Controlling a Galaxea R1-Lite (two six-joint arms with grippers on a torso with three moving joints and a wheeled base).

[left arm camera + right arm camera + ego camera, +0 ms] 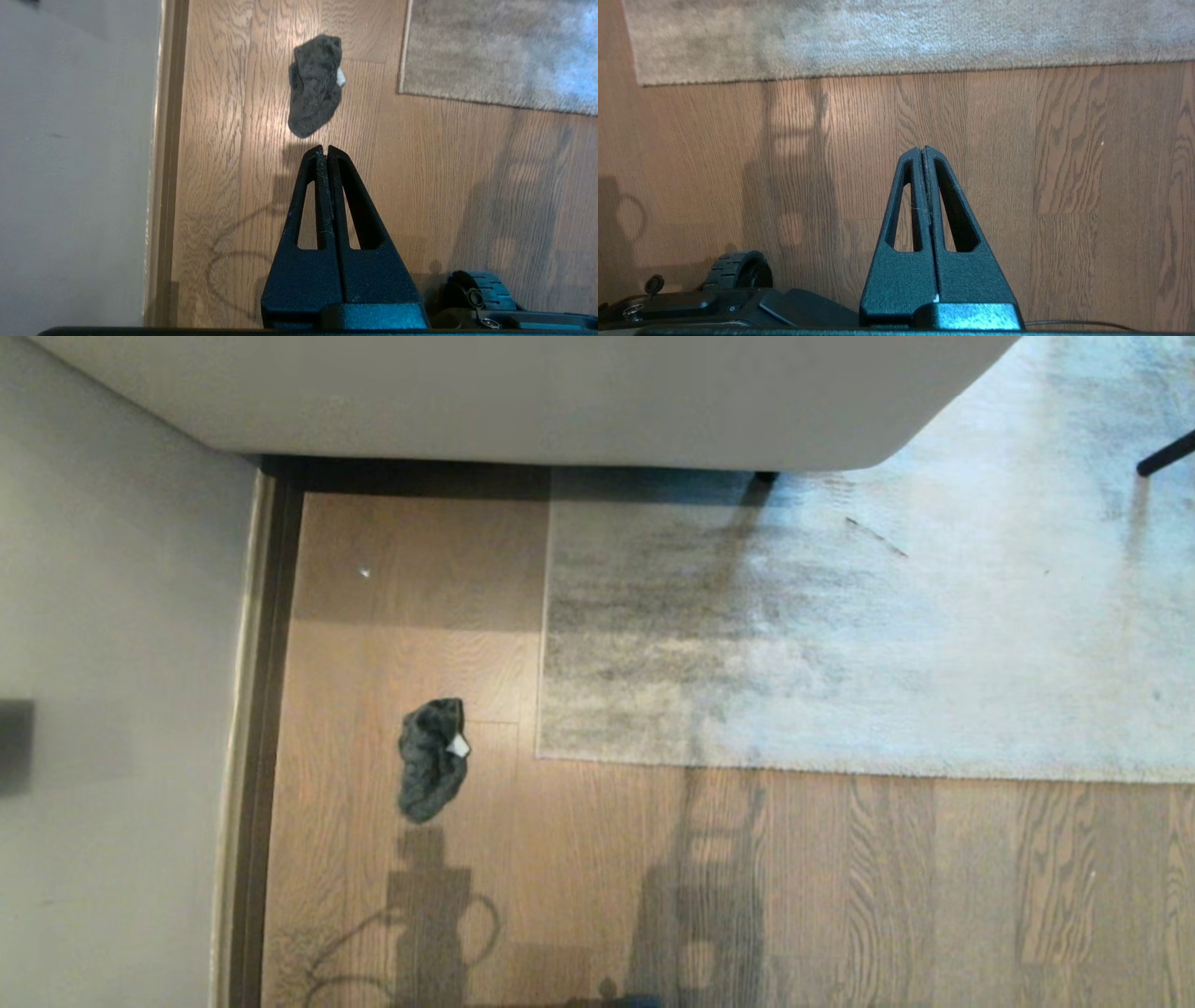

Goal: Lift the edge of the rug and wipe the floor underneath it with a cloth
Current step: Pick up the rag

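A small dark grey cloth [432,761] lies crumpled on the brown wood floor [597,877], a little left of the rug's near corner. The rug edge [840,766] runs straight across the floor, and its corner [541,753] lies flat. The left wrist view has the cloth [314,84] just beyond my left gripper [325,148], which hangs above the floor, shut and empty. My right gripper [923,149] is shut and empty too, over bare floor [1017,186] short of the rug edge [901,73]. Neither arm appears in the head view.
A pale wall [112,709] with a dark skirting strip [266,709] bounds the floor on the left. A light sofa [523,401] overhangs the far side, one leg on the rug. My base and a wheel [738,270] sit close below the grippers.
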